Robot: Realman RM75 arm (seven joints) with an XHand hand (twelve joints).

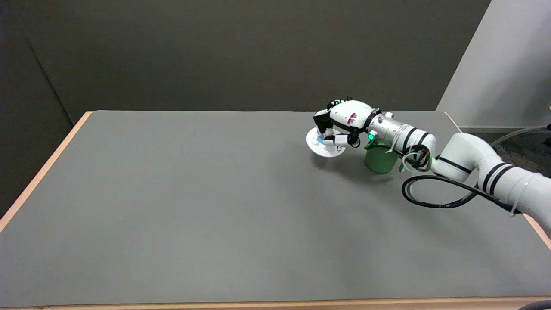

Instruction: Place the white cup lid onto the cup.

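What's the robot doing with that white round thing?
The robot's right hand is holding a white cup lid, with its fingers closed around it. The green cup stands on the grey table just beside it, partly hidden under the wrist. The lid isn't on the cup yet.

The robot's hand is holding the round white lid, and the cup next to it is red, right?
Not quite. The cup is green, not red: the head view shows a green plastic cup standing on the grey table, partly behind the robot's wrist. The rest is right: the right hand grips the round white cup lid just beside the cup.
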